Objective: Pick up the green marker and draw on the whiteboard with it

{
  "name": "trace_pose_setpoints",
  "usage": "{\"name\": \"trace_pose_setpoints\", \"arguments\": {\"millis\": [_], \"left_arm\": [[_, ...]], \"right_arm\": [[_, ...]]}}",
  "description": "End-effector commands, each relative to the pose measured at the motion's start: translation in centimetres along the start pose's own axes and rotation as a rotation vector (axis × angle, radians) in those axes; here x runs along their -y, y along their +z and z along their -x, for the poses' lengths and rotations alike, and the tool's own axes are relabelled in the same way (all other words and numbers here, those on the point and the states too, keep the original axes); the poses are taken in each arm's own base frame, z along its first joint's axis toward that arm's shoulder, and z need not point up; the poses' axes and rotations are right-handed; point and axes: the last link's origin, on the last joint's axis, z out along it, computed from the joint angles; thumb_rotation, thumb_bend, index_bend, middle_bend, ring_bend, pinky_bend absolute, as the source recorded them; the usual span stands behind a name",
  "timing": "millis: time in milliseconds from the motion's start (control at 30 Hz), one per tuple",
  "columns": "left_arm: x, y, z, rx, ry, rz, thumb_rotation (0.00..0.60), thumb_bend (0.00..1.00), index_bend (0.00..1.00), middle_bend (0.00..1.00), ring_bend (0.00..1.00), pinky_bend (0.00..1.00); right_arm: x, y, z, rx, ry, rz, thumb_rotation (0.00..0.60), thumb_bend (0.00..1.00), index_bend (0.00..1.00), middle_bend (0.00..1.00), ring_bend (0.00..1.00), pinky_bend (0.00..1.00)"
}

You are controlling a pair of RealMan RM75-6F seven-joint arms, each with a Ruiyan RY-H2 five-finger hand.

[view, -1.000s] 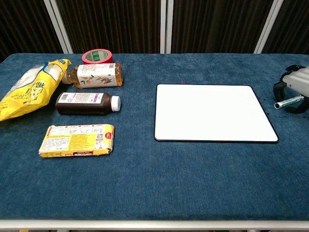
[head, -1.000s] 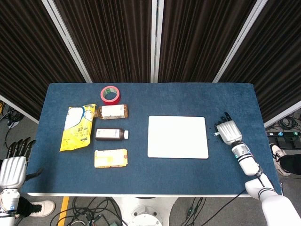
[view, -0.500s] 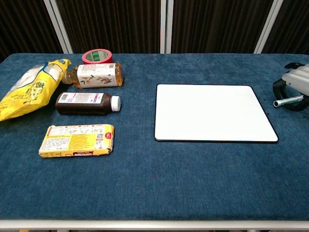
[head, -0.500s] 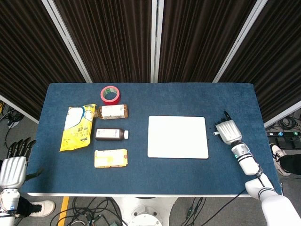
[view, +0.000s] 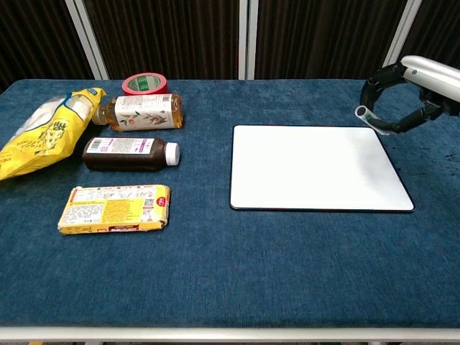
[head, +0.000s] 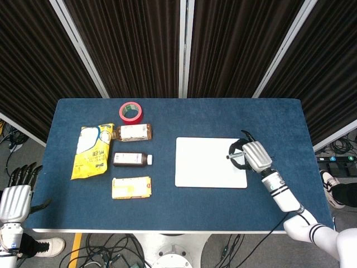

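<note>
Two hands: I only work the right one now; the left takes no part.
Right hand (head: 254, 156): fingers curled around the green marker (view: 374, 120), holding it above the right edge of the whiteboard (head: 209, 162). I cannot make out each contact, but the marker is plainly carried, not lying on the counter.
Green marker: in my right hand, shown best in the chest view, slanted, its pale round end pointing toward the board's far right corner. I cannot tell whether that end is a cap or the tip. Not touching the board as far as I can judge; a soft shadow falls on the white surface below the hand.
Why held so: I judge the slant suits bringing the end down onto the surface at a writing angle.
Whiteboard: flat on the blue counter (view: 287, 251), right of centre, blank, no marks yet.
Left hand (head: 15, 198): hangs off the counter's near left corner, fingers apart, holding nothing, parked clear of the work.
Clutter: red tape roll (head: 130, 111), yellow bag (head: 91, 149), two bottles and a yellow box sit grouped on the left, well apart from the board.
Stage, my guess: pickup done, drawing not begun.
Risk: a capped end would leave nothing.
</note>
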Motion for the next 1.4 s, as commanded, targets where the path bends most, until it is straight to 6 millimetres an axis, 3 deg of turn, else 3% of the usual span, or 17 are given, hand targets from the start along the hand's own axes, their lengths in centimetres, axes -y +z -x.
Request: {"name": "trace_pose_setpoints", "arguments": {"millis": [33,333,533,1133,1400], "left_arm": [[0.2,-0.1,0.0,-0.002,-0.002,-0.005,0.600,0.14,0.12,0.04,0.00,0.00],[0.6,-0.2,0.3,0.004,-0.015,-0.011,0.600,0.14,0.12,0.04,0.00,0.00],[0.8,-0.2,0.3,0.002,-0.020,-0.013,0.600,0.14,0.12,0.04,0.00,0.00],[1.3,-0.2,0.7,0.008,-0.032,-0.019,0.600,0.14,0.12,0.04,0.00,0.00],[1.4,-0.3,0.7,0.008,-0.035,-0.020,0.600,0.14,0.12,0.04,0.00,0.00]], "right_arm": [[3.3,2.5,-0.3,-0.003,0.423,-0.023,0.600,0.62,0.65,0.57,0.33,0.08],[4.6,5.0,4.1,-0.017,0.762,0.052,0.600,0.67,0.65,0.57,0.33,0.09],[4.7,5.3,6.9,-0.014,0.825,0.090,0.600,0.69,0.65,0.57,0.33,0.09],[5.6,6.2,10.6,-0.042,0.899,0.092,0.600,0.70,0.65,0.57,0.34,0.09],[5.2,6.2,10.9,-0.039,0.868,0.100,0.600,0.71,0.65,0.57,0.34,0.09]]}}
